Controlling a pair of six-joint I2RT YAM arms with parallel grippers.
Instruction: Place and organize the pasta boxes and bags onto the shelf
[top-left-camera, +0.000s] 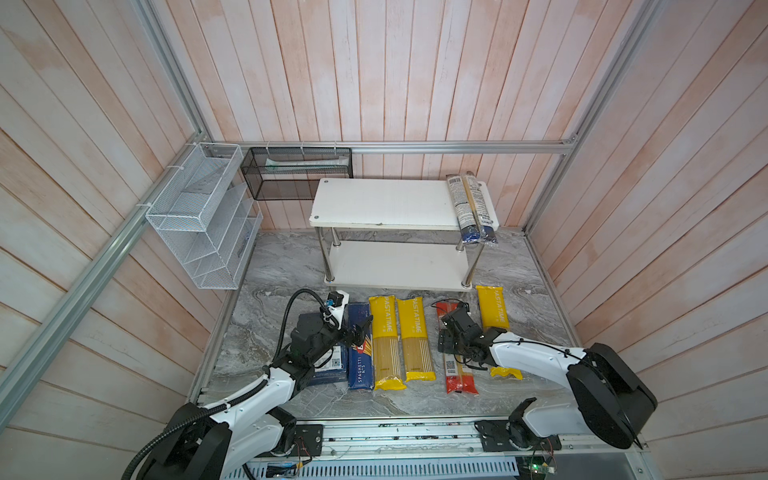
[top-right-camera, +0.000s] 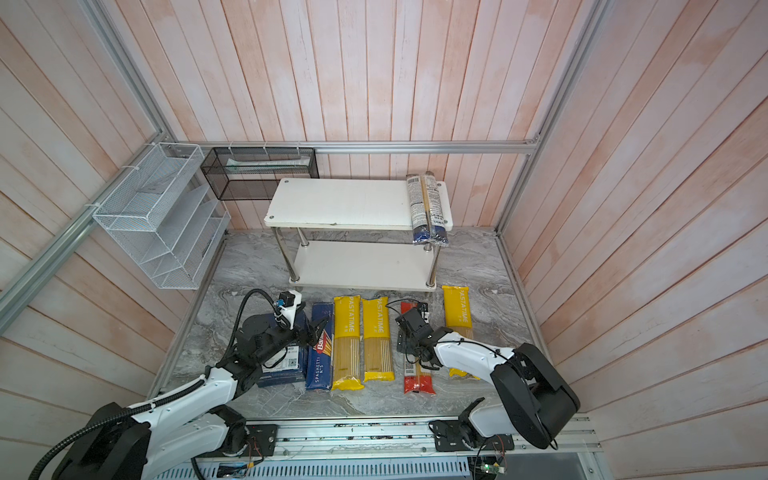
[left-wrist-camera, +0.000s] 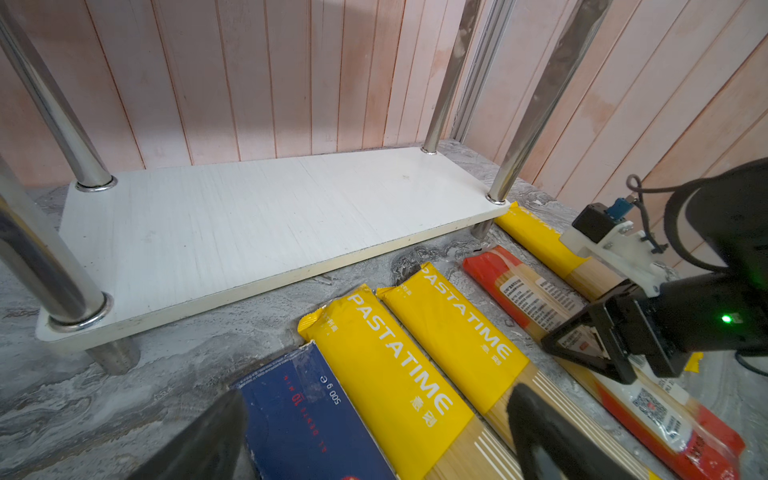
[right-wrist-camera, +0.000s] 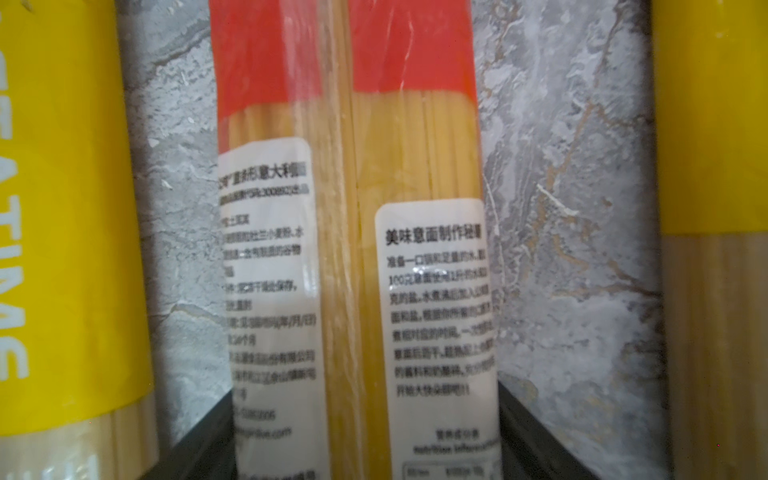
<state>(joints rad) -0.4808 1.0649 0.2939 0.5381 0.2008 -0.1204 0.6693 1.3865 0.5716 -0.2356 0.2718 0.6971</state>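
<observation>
The shelf (top-left-camera: 382, 203) stands at the back, its lower board (left-wrist-camera: 257, 224) bare. A dark-blue-ended bag (top-left-camera: 471, 208) lies across the top board's right end and overhangs the front edge. On the table in front lie, left to right, a wide blue box (top-left-camera: 330, 370) partly under the left arm, a narrow blue box (top-left-camera: 359, 361), two yellow bags (top-left-camera: 386, 340) (top-left-camera: 415, 336), a red-ended bag (top-left-camera: 459, 382) and a third yellow bag (top-left-camera: 494, 316). My left gripper (left-wrist-camera: 374, 449) hovers open over the narrow box. My right gripper (right-wrist-camera: 365, 395) straddles the flat-lying red-ended bag (right-wrist-camera: 353, 249), open.
A white wire-mesh rack (top-left-camera: 203, 216) and a black mesh basket (top-left-camera: 297, 172) hang on the wall at the back left. Wood-panel walls and aluminium rails close in the grey marble table (top-left-camera: 270, 266). The arms' bases sit on a rail along the front edge.
</observation>
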